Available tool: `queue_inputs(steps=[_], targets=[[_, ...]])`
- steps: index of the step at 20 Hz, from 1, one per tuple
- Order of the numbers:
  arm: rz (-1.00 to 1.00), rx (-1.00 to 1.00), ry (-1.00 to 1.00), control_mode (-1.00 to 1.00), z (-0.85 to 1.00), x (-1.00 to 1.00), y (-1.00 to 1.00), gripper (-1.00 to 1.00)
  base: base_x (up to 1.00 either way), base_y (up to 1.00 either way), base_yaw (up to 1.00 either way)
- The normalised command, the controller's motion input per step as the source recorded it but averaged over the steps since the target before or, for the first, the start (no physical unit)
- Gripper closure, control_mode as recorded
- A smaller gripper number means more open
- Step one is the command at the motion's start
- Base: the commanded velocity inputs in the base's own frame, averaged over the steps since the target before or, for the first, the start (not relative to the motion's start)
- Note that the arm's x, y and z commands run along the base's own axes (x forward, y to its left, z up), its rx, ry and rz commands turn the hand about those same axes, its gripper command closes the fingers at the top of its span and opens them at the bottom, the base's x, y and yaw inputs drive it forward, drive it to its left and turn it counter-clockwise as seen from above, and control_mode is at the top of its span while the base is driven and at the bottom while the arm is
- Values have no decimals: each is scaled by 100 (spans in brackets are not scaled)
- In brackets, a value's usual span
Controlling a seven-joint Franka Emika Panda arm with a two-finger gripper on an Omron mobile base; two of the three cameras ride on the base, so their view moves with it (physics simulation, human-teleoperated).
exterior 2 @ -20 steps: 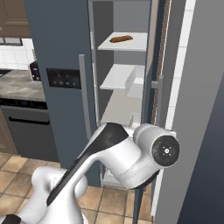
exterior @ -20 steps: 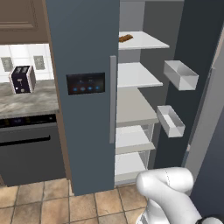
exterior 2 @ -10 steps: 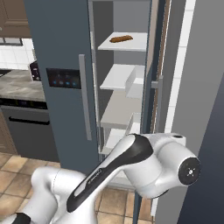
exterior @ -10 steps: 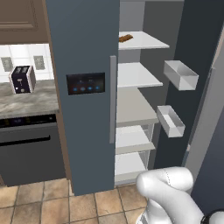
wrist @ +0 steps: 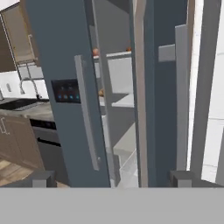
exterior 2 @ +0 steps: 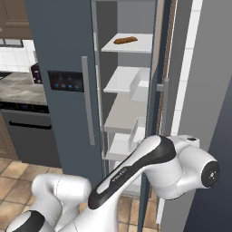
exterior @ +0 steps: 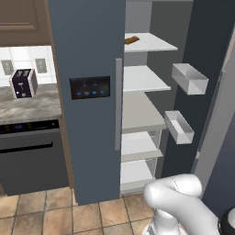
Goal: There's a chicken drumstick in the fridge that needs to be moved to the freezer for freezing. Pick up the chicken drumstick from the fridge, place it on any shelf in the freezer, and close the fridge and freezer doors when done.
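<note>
Jaws spread wide and empty, gripper (wrist: pixel 113 177) facing the open fridge (wrist: pixel 124 113), freezer door (exterior: pixel 87 92) with dark panel shut at left, brown stick-shaped food (exterior 2: pixel 125 40) on top shelf.

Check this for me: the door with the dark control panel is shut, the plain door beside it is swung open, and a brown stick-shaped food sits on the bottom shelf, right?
Not quite. The brown stick-shaped food lies on the top shelf, not the bottom one, as the left base view shows. The rest holds: the door with the dark control panel is shut and the plain door stands open.
</note>
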Motion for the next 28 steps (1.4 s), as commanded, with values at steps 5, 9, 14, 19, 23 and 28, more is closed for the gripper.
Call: queue_inputs(steps=[5,9,14,19,23,28], targets=[[14,0,-5,-100,-26,23,0,-100,0,0,0],[10,0,0,-100,-20,20,0,-100,0,0,0],[7,0,0,-100,-7,23,0,-100,0,0,0],[8,0,0,-100,-13,31,0,-100,0,0,0],[8,0,0,-100,-20,29,0,-100,0,0,0],[10,0,0,-100,-21,29,0,-100,0,0,0]])
